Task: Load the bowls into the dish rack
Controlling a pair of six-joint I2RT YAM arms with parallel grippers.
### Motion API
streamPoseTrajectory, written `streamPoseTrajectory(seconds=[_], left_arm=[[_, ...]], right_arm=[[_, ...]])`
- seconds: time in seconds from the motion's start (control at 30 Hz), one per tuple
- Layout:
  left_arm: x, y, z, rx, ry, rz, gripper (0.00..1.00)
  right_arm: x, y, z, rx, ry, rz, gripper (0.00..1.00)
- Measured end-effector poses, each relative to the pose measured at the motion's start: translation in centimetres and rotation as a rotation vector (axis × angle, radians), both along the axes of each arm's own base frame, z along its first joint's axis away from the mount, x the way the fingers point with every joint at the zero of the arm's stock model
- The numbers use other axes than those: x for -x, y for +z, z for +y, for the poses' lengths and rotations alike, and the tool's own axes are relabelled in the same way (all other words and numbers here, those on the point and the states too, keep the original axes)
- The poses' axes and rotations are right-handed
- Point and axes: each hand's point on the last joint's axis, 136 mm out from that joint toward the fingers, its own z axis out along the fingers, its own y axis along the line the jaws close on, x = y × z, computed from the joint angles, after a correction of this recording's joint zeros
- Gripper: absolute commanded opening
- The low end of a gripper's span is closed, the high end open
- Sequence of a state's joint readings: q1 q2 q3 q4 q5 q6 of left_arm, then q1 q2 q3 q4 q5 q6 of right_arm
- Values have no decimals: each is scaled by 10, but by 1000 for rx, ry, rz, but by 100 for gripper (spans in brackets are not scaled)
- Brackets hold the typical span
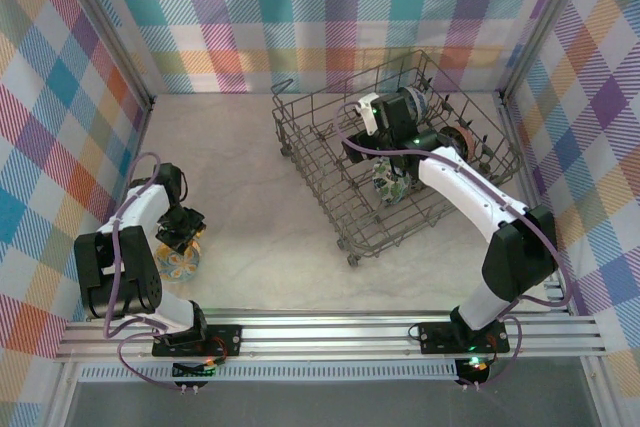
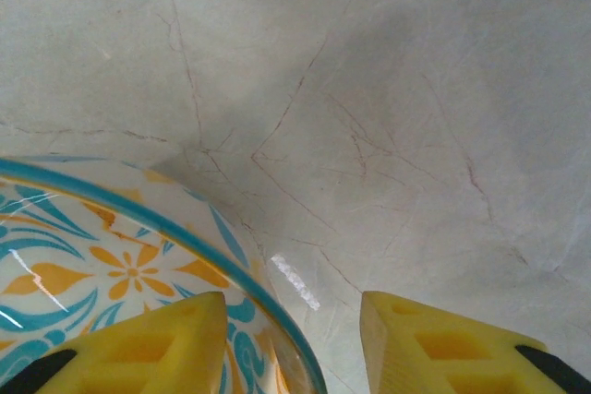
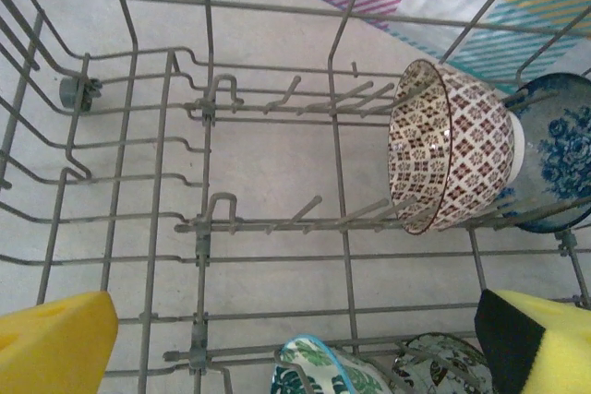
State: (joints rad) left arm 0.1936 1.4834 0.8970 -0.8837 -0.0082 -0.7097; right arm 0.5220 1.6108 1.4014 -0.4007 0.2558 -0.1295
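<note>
left hand (image 2: 294, 325): part open over the table's 8 o'clock corner in the top view. Its yellow pads (image 2: 148, 348) straddle a rim, one inside the bowl and one outside over bare table. A sliver of table shows between the outer pad and the bowl wall, so I judge nothing is clamped yet.
orange-and-teal bowl (image 1: 178, 265): the one bowl not in the rack. It sits upright on the table directly under the left hand.
key relation: the bowl is round, so no long axis matters. In the left wrist view its rim runs between the pads from 10 o'clock to 5 o'clock, and closing should pinch the wall. The left arm is by far the nearer.
table (image 1: 240, 167): pale and veined.
dish rack (image 1: 310, 177): at 2 o'clock from the bowl, well apart.
right hand (image 3: 295, 320): wide open above the rack, holding nothing.
brown-patterned bowl (image 3: 452, 149): on edge among the tines at 2 o'clock in the right wrist view.
blue floral bowl (image 3: 563, 154): just behind it and cut off by the frame.
green leaf bowl (image 3: 323, 371): at 6 o'clock.
hidden: the left pads' tips and the rack bowls' lower parts are cut off. A grey-green bowl (image 3: 443, 366) is hard to make out.
</note>
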Motion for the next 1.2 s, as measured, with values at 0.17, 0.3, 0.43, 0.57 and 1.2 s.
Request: streamPoseTrajectory(seconds=[0.17,0.3,0.43,0.57,1.2], left_arm=[[4,-4,-3,12,-1,12,34],[7,-6,-5,22,-4,18,27],[6,-7,-7,33,-5,12,21],[6,-1,-6,25,-2,-7,16],[-37,97,-31,91,90,-394,5]], right_arm=[[5,-7,-3,3,-4,16,100],[9,-3,-5,-5,-6,9,100],[12,5,-6,-18,-4,-9,100],[12,8,-6,-24,-1,-15,100],[15,16,8,-77,58,-9,99]])
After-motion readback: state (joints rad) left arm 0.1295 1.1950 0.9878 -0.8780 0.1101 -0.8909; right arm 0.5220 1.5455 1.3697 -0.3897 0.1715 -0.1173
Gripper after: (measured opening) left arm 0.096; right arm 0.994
